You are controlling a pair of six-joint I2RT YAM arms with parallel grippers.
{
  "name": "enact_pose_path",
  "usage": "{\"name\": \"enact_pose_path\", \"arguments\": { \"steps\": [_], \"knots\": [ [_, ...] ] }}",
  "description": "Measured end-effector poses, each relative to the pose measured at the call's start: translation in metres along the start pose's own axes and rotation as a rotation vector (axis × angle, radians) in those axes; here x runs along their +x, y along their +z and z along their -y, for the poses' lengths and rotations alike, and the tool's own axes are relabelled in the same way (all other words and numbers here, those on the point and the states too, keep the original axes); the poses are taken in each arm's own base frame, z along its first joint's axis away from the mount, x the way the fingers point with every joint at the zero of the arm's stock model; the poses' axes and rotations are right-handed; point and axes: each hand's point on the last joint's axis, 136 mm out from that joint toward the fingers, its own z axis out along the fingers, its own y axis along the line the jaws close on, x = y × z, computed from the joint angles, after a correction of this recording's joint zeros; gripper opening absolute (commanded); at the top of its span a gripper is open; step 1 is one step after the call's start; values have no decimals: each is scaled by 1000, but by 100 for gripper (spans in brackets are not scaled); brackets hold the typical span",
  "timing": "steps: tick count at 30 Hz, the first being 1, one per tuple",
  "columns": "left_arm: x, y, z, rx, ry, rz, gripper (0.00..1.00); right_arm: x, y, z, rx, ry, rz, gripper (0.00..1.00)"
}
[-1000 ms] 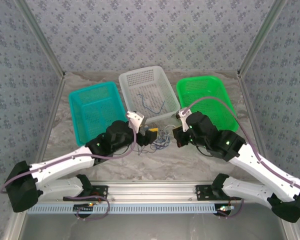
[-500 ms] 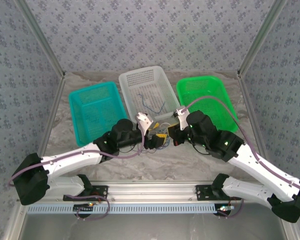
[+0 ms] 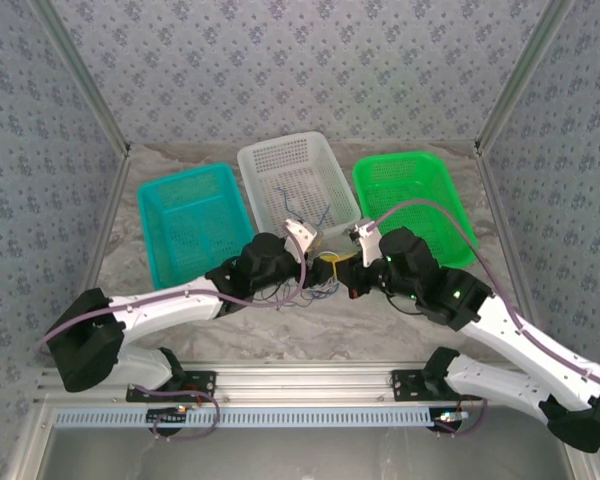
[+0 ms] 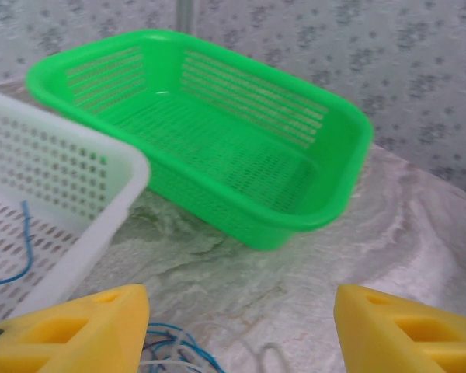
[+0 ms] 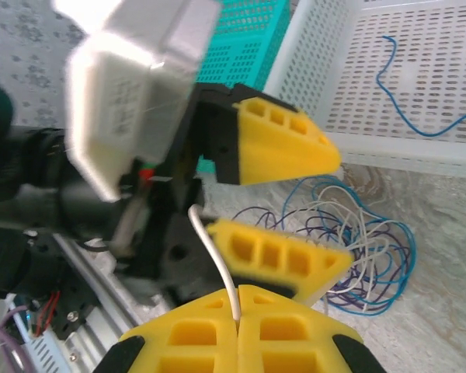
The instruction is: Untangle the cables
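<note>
The cables (image 5: 366, 247) lie as a tangle of white, blue and dark wires on the marble table in front of the white basket (image 3: 248, 178); in the top view the cables (image 3: 314, 289) sit between the two grippers. My right gripper (image 5: 238, 301) is shut on one white cable (image 5: 214, 256) that curves up out of its fingertips. Right beside it stands my left gripper (image 4: 241, 334), open, one yellow finger (image 5: 279, 151) above the tangle and the other against the held cable. From the left wrist, the cables (image 4: 175, 350) lie just right of the left finger (image 4: 70, 330).
A single blue wire (image 5: 419, 101) lies inside the white basket (image 4: 78, 186). The teal basket (image 3: 152, 235) stands to the left and the green basket (image 4: 217, 132) to the right. Both arms meet in the middle of the table, close together.
My left arm has swung right until its gripper meets the right gripper over the tangle, and its jaws have narrowed a little. The right gripper stays shut on the white cable.
</note>
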Motion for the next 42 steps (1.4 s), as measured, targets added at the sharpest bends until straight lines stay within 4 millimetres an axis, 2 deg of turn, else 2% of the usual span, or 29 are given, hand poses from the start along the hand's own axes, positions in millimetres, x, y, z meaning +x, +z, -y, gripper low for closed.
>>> {"name": "enact_pose_path", "arguments": {
  "steps": [5, 11, 14, 20, 24, 34, 42],
  "knots": [
    [-4, 7, -11, -61, -14, 32, 63, 2, 0, -9, -55, 16, -7, 0],
    [-1, 28, -20, -109, -23, 13, 61, 4, -6, -13, -83, 29, -5, 0],
    [9, 37, -24, -131, -30, -19, 61, -4, -20, -17, -100, 29, 30, 0],
    [38, 52, -31, -154, -63, -101, 59, -37, -65, -27, -107, 10, 137, 0],
    [54, 56, -35, -166, -88, -140, 59, -48, -86, -22, -63, 5, 168, 0],
    [78, 55, -42, -196, -118, -198, 55, -61, -117, -8, 52, -26, 206, 0],
    [103, 47, -53, -250, -144, -245, 57, -67, -132, 33, 307, -56, 194, 0]
  ]
}}
